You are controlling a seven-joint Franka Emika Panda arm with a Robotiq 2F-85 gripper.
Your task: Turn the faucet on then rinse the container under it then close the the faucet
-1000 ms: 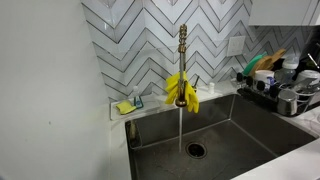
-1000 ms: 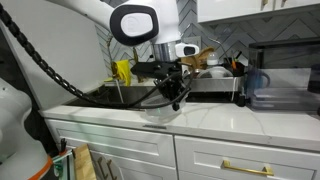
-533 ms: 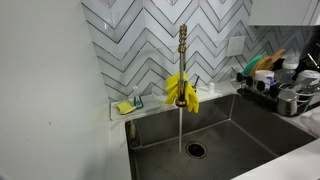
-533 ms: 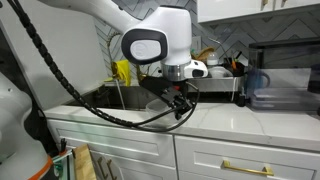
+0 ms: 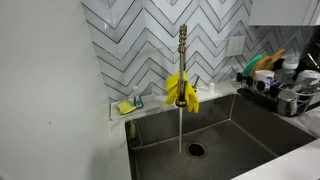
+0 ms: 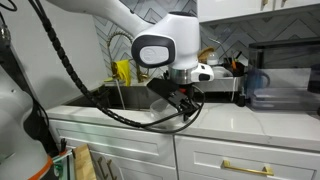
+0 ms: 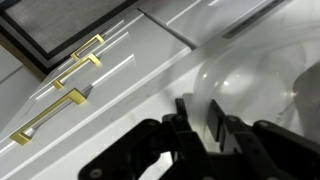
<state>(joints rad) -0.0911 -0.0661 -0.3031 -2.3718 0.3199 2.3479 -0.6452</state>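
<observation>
Wrist view: 1 claw (image 7: 198,108), 1 container (image 7: 250,80); ext. view: 1 faucet (image 5: 182,60).

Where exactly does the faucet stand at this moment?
In an exterior view the faucet stands at the middle of the sink's back edge, against the zigzag tiles; yellow gloves hang on it and water runs from it.

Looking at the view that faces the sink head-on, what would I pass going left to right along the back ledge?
sponge → faucet, with yellow gloves draped on it → dish rack
</observation>
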